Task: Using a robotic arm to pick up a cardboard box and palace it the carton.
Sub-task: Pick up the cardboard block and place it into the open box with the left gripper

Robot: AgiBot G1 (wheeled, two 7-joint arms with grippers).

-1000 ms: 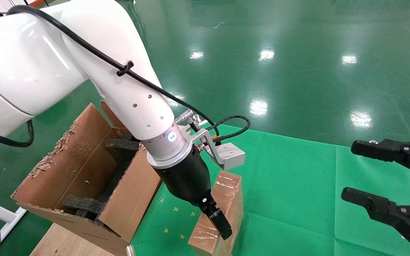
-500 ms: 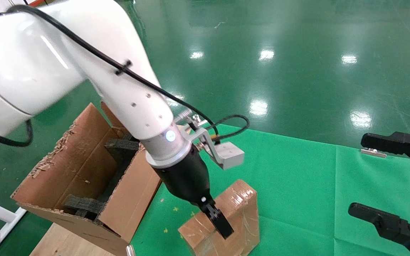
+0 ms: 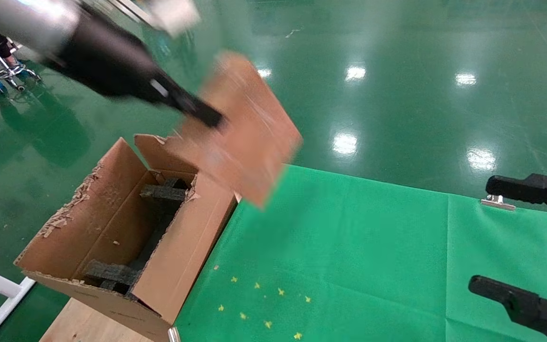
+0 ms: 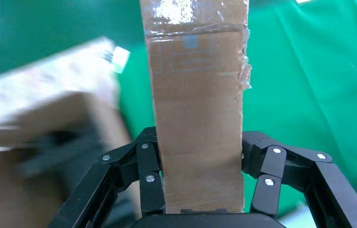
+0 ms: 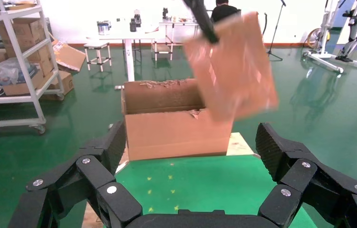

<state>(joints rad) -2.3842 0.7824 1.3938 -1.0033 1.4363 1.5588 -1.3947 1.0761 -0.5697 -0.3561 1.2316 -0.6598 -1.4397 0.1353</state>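
My left gripper (image 3: 205, 114) is shut on the small taped cardboard box (image 3: 247, 128) and holds it tilted in the air, above the right wall and far end of the carton (image 3: 183, 256). In the left wrist view the box (image 4: 197, 95) stands between the jaws of the left gripper (image 4: 200, 137), with both fingers pressed on its sides. The carton is open, with ragged torn edges and black foam blocks (image 3: 162, 192) inside. The right wrist view shows the box (image 5: 231, 66) hanging over the carton (image 5: 176, 133). My right gripper (image 3: 501, 235) is open and empty at the right edge.
A green mat (image 3: 349, 237) with small yellow star marks (image 3: 264, 304) covers the table. A metal clip (image 3: 496, 203) lies at its far right edge. Bare wood (image 3: 83, 323) shows beneath the carton. Shelves with boxes (image 5: 19, 61) stand far off on the green floor.
My left gripper has lifted the box off the mat and swung it up and to the left, over the carton. The right gripper has drifted slightly right.
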